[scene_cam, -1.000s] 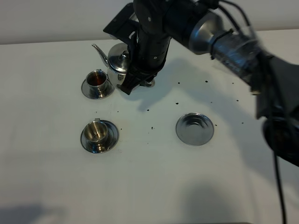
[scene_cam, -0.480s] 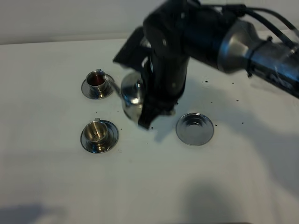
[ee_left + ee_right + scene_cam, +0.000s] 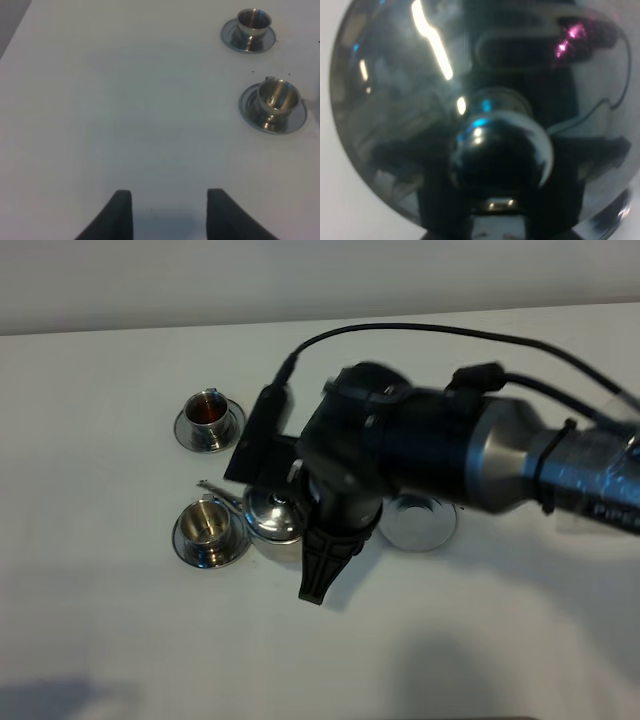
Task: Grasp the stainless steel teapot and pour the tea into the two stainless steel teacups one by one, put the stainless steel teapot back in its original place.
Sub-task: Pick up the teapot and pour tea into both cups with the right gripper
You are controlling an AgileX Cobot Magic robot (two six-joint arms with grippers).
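Observation:
The stainless steel teapot (image 3: 268,514) hangs just right of the near teacup (image 3: 208,525), its thin spout (image 3: 218,486) reaching over the back rim of that cup's saucer. My right gripper (image 3: 318,558) is shut on the teapot from the right, and the dark arm hides the handle. In the right wrist view the domed lid and its knob (image 3: 500,146) fill the frame. The far teacup (image 3: 208,415) holds reddish-brown tea; the near one looks pale inside. The left wrist view shows both teacups (image 3: 254,22) (image 3: 276,97), with my left gripper (image 3: 170,215) open above bare table, well away from them.
A round steel base plate (image 3: 425,527) lies on the white table (image 3: 100,620) to the right of the teapot, partly hidden under my right arm. Small dark specks are scattered over the middle of the table. My left arm is outside the exterior high view.
My right arm has carried the teapot from beside the far teacup forward to the near teacup, and the spout now points at the near one. Both cups stayed put.

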